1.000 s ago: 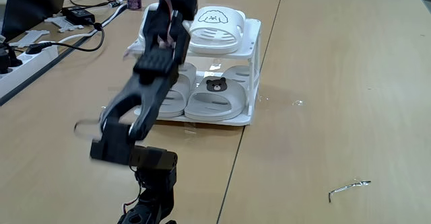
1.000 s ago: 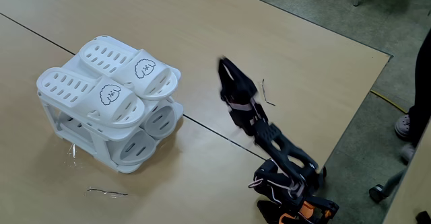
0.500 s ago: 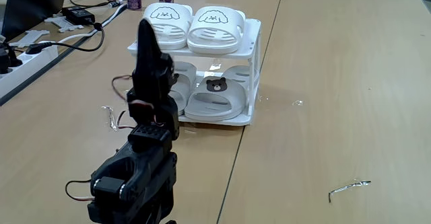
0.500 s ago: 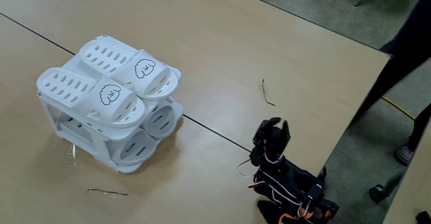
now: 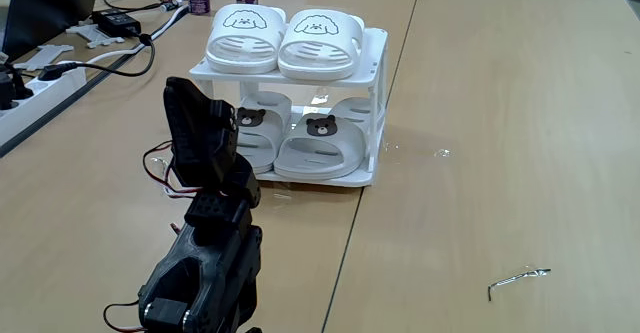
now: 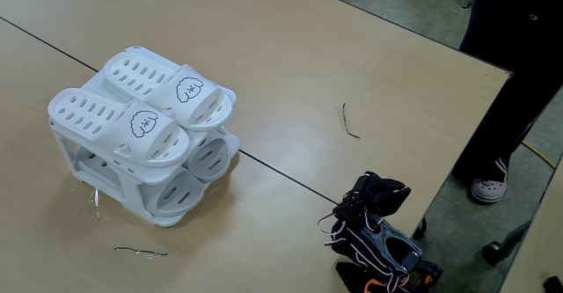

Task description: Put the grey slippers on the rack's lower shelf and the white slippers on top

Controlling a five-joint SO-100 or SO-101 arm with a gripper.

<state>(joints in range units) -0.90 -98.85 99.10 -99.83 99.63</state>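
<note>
we read no words, numbers or brand marks in either fixed view. the sole signs are drawn faces: black-outlined dog faces on the white slippers (image 5: 285,41) (image 6: 145,108), and dark bear faces on the grey slippers (image 5: 300,143).

Two white slippers (image 5: 283,41), two grey slippers (image 5: 318,145), one rack (image 5: 378,103), one arm (image 5: 205,223), two bent wires (image 5: 518,277).

white slippers (image 5: 283,39) (dog faces), grey slippers (image 5: 300,145)
</note>
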